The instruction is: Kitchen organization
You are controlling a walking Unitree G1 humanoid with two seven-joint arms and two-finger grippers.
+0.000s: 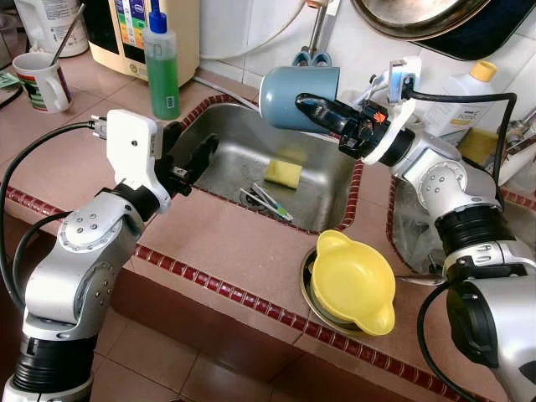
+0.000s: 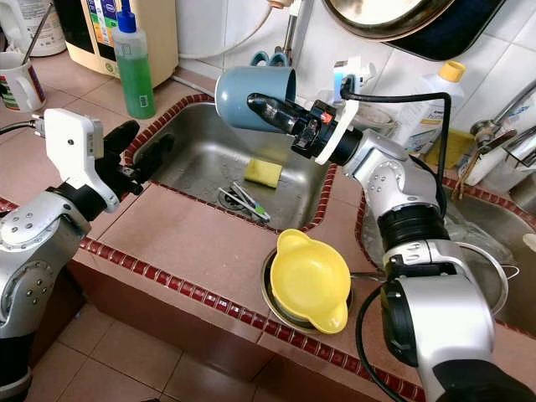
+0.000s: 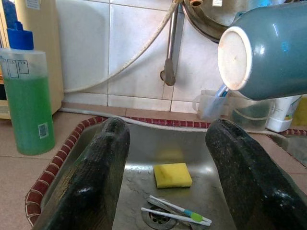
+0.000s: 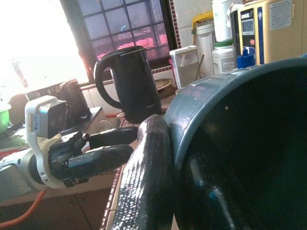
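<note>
steel sink [image 1: 243,151] sits mid-frame; my right gripper [image 1: 322,113] clamps a blue mug [image 1: 289,96] above it, 1 finger apparently inside; left gripper [image 1: 197,159] hangs open.

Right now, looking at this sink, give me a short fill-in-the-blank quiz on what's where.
1. The right gripper holds a blue ____ on its side above the sink.
2. The sponge in the sink is ____ in colour.
3. The left gripper is ____, holding nothing.
4. The bottle on the counter holds ____ liquid.

Answers: mug; yellow; open; green
</note>
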